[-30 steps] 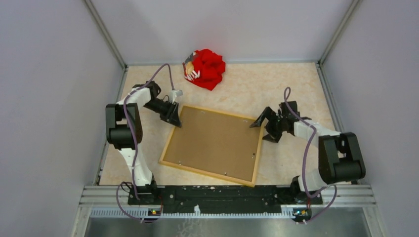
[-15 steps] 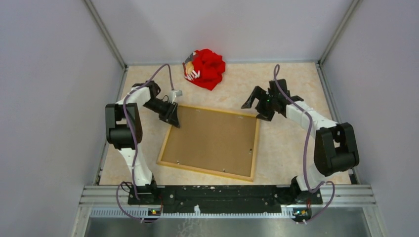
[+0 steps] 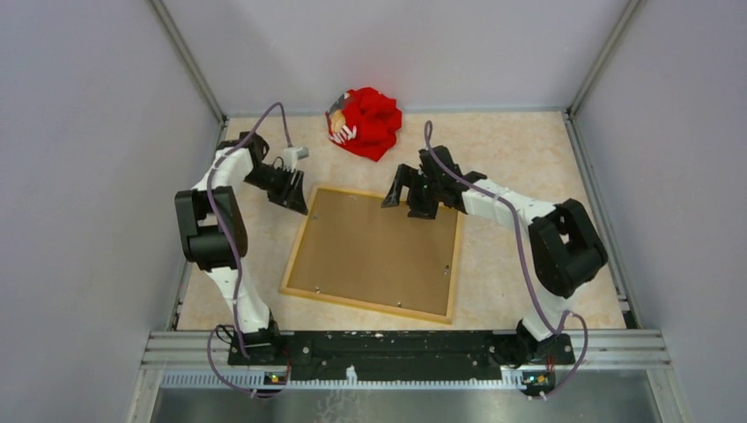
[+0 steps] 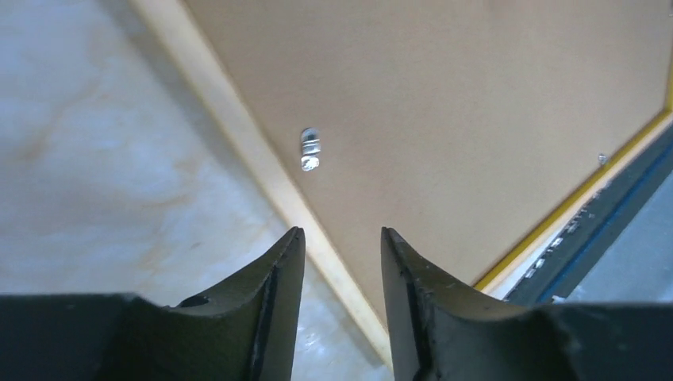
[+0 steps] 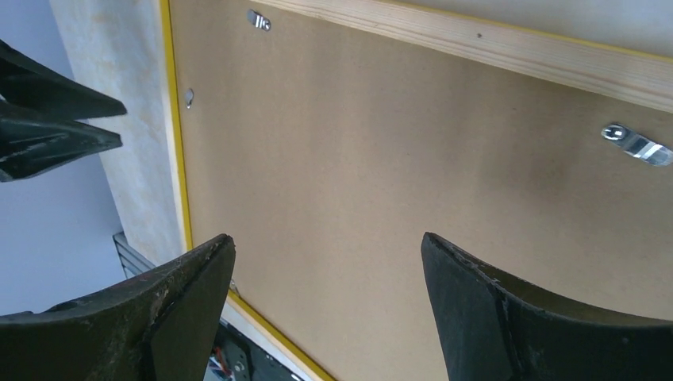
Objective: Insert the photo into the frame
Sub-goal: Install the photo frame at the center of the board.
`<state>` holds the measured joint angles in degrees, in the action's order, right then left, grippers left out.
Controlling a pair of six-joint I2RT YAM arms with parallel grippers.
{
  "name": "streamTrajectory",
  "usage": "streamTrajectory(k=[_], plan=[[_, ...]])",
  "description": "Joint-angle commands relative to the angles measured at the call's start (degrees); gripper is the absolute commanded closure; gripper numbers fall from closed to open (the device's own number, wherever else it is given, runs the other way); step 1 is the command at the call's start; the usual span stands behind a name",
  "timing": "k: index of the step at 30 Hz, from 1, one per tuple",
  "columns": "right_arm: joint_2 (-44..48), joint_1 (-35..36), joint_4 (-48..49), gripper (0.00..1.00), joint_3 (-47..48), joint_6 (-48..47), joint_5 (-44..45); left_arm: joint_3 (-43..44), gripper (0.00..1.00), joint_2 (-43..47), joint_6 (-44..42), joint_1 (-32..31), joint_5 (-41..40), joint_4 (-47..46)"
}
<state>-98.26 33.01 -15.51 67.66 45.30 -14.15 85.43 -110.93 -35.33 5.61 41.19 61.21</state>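
The frame [image 3: 300,239] lies face down on the table, its light wood reverse up and a yellow edge showing. A plain brown backing board [image 3: 379,251] fills it, with small metal clips [image 5: 635,145] along the rim. The photo is hidden. My left gripper [image 3: 298,201] is open and empty, just off the frame's far left corner. In the left wrist view the gripper [image 4: 341,232] hangs over the wood rim [image 4: 262,159]. My right gripper [image 3: 405,203] is wide open and empty above the far edge. In the right wrist view the gripper [image 5: 327,238] is over the board [image 5: 381,159].
A crumpled red cloth [image 3: 370,122] with a small pale object on it lies at the back of the table. Grey walls close in the left, right and back. A black rail [image 3: 396,344] runs along the near edge.
My right gripper has swung from the frame's right side leftward to over its far edge. The frame shifted slightly left. My left gripper drew back a little from the far left corner.
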Motion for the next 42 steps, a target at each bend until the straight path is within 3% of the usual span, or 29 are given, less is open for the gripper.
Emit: streamTrajectory(k=[1,7,15,34,39,42], plan=[[-2.59,2.72,3.65,0.13,3.67,2.26,1.30,-1.20,0.48,3.53,3.31,2.11,-8.49,-6.51],[-3.23,5.02,5.34,0.11,2.39,3.11,3.90,-2.07,0.44,-0.11,2.46,4.06,-5.97,-5.60],[-6.42,6.72,8.42,0.11,2.88,5.04,2.36,-3.51,0.62,-0.43,-0.43,4.14,-5.46,-4.34],[-10.78,9.86,10.04,0.10,6.61,7.03,2.34,-2.11,0.75,-3.62,-4.83,4.16,-5.64,0.80],[-11.32,10.19,10.21,0.10,7.40,7.08,2.17,-0.66,0.73,-3.13,-5.15,4.18,-5.18,2.19],[-11.88,10.29,10.89,0.10,7.50,7.28,1.75,0.43,0.65,-3.07,-5.31,4.41,-4.77,3.17]])
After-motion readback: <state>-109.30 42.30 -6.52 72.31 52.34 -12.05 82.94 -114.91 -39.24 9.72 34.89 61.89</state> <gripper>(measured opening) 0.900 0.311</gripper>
